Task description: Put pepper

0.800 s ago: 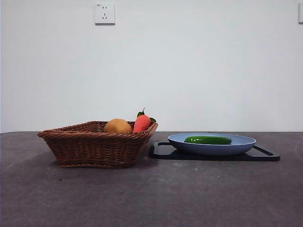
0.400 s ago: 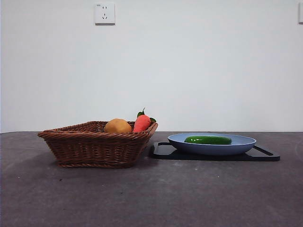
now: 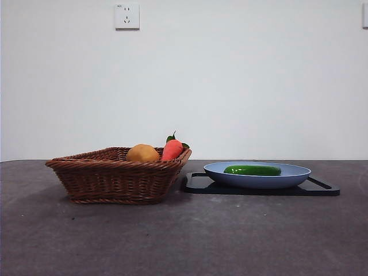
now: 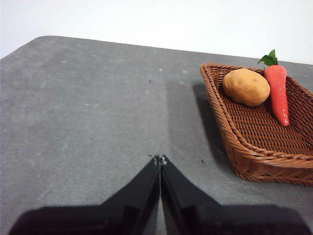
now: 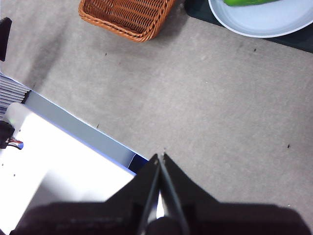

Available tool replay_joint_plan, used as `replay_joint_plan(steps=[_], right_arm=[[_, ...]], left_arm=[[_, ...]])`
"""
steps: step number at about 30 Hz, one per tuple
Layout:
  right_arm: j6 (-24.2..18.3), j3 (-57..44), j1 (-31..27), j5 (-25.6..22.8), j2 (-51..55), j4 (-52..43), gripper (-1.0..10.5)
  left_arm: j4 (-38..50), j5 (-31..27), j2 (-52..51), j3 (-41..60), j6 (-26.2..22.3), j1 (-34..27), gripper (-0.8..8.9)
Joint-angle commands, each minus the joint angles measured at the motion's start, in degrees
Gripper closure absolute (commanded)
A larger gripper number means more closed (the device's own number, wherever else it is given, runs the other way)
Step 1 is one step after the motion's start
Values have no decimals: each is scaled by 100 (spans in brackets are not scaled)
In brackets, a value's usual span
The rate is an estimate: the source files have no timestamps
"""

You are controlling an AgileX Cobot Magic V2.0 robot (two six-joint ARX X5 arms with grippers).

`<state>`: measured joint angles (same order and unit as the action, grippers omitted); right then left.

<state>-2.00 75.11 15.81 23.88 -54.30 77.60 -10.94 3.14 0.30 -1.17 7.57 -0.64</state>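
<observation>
The glossy dark-green pepper (image 3: 252, 170) lies on its side in the blue plate (image 3: 293, 177), which rests on a black tray (image 3: 201, 184) at the right. A sliver of the pepper (image 5: 242, 2) and the plate (image 5: 274, 22) show in the right wrist view. My left gripper (image 4: 160, 159) is shut and empty above bare table, beside the wicker basket (image 4: 254, 147). My right gripper (image 5: 160, 157) is shut and empty over the table's near edge, well short of the plate. Neither gripper shows in the front view.
The brown wicker basket (image 3: 115, 175) stands left of the tray and holds a round yellow-orange fruit (image 3: 142, 153) and an orange-red vegetable with green leaves (image 3: 172, 148). A white and blue object (image 5: 63, 161) lies below the table's near edge.
</observation>
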Motion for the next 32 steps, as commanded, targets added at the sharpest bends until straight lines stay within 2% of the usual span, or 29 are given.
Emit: replay_joint_plan(steps=[1,18,19,20,21,23,29,32], right_arm=[[-44,109,37,0,-39,87,941],[-46,109,11,-20,-33,85,941],[-127,109,-44,-42,0,79,941],[-404,109,-103,-72,46,22,941],[-612,109,-210,-68,140,-87,941],[-671,101,-420,-24,328,-450,941],[-101,-505,-1084,103,1373,-2203,941],[33,-1320,-1270,-133,2035,-3220,941]], left_arm=[[-26,7,-22,17,35,-17,805],[-28,7,-22,17,35,-17,805],[-28,7,-22,17,33,-17,805],[-28,7,-22,17,33,-17,805],[-28,7,-22,17,33,-17,805],[-28,7,-22,17,33,-17,805],[-28,7,-22,17,33,-17,805],[-28,7,-22,17,33,-17,805]])
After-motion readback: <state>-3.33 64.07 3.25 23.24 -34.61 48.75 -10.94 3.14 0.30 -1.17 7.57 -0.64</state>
